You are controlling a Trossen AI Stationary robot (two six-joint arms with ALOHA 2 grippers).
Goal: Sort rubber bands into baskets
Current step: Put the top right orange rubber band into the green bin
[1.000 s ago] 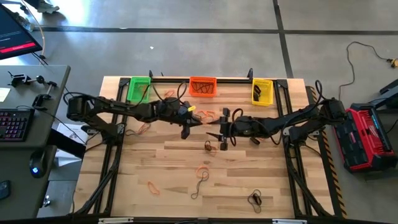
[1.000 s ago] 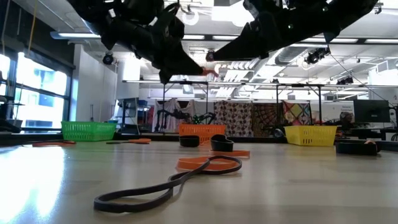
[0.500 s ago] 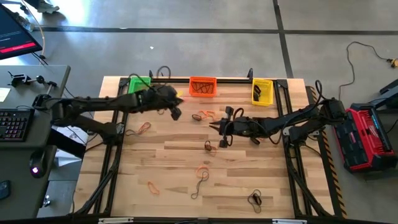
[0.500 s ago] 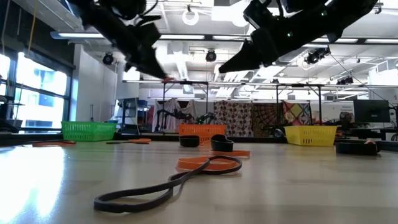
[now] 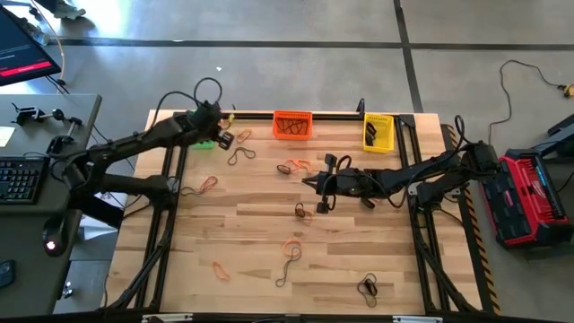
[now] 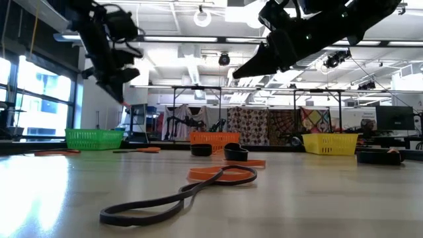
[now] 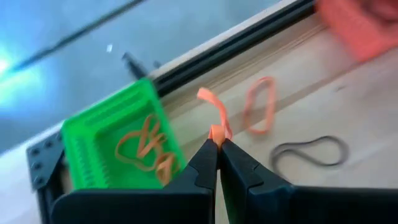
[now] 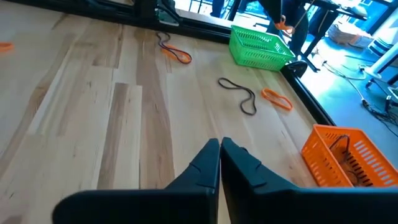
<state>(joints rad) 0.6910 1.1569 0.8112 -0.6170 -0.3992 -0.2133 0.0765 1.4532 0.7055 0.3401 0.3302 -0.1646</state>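
Note:
My left gripper (image 5: 223, 139) is shut on an orange rubber band (image 7: 213, 112), raised above the table just beside the green basket (image 7: 99, 143), which holds orange bands. In the high view my left arm covers most of that basket (image 5: 204, 144). The orange basket (image 5: 292, 124) and the yellow basket (image 5: 378, 132) stand along the far edge. My right gripper (image 5: 308, 182) hangs shut and empty above the table's middle, its fingertips (image 8: 219, 146) together. Loose bands lie flat on the table, among them an orange one (image 5: 296, 167) and a black one (image 5: 239, 154). My left gripper pinches the orange band (image 7: 215, 132) between its two fingertips. A short curled piece of the band (image 7: 208, 97) sticks out beyond the tips. The fingers slant downward toward the far edge, a little to the right. The band is lifted clear of the table.
More bands lie scattered: orange (image 5: 208, 185), black (image 5: 300, 211), orange (image 5: 291, 245), black (image 5: 287, 266), orange (image 5: 221, 268), black (image 5: 368, 287). A black rail (image 5: 332, 114) runs along the far edge behind the baskets. The near half of the table has open wood between bands.
My left gripper has swung from the table's middle toward the far left corner, up to the green basket, turning as it went and carrying the orange band. My right gripper has stayed in place and shut from half open, with nothing between its fingers.

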